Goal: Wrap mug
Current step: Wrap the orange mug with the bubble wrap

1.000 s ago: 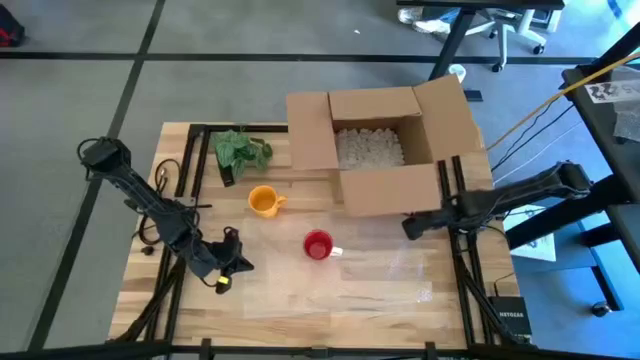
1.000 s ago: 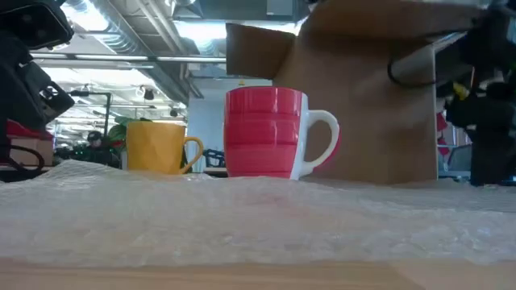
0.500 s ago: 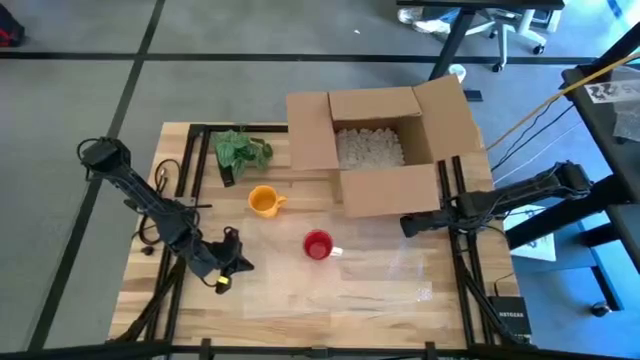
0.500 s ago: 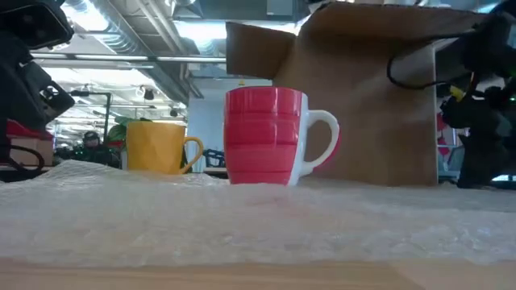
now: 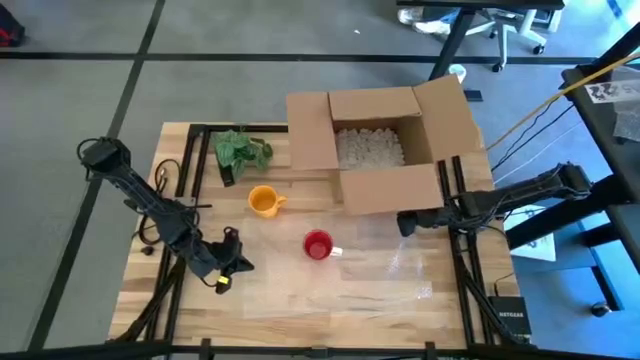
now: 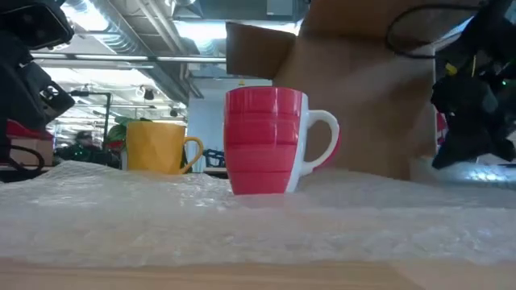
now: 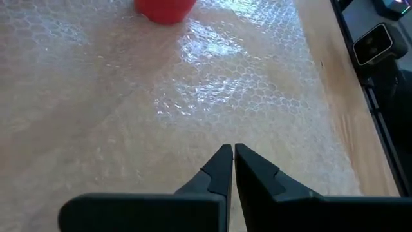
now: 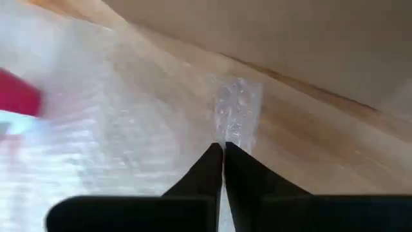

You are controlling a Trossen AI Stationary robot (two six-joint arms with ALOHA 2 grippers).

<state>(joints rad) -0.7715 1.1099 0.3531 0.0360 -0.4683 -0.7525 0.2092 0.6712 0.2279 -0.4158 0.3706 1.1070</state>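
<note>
Fingers of both grippers are closed, right (image 8: 223, 147) pinching bubble wrap (image 8: 235, 109), left (image 7: 233, 149) empty.

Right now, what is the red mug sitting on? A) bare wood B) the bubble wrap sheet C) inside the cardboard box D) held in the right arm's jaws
B: the red mug stands upright on the bubble wrap sheet, in front of the cardboard box, with neither arm touching it.
</note>
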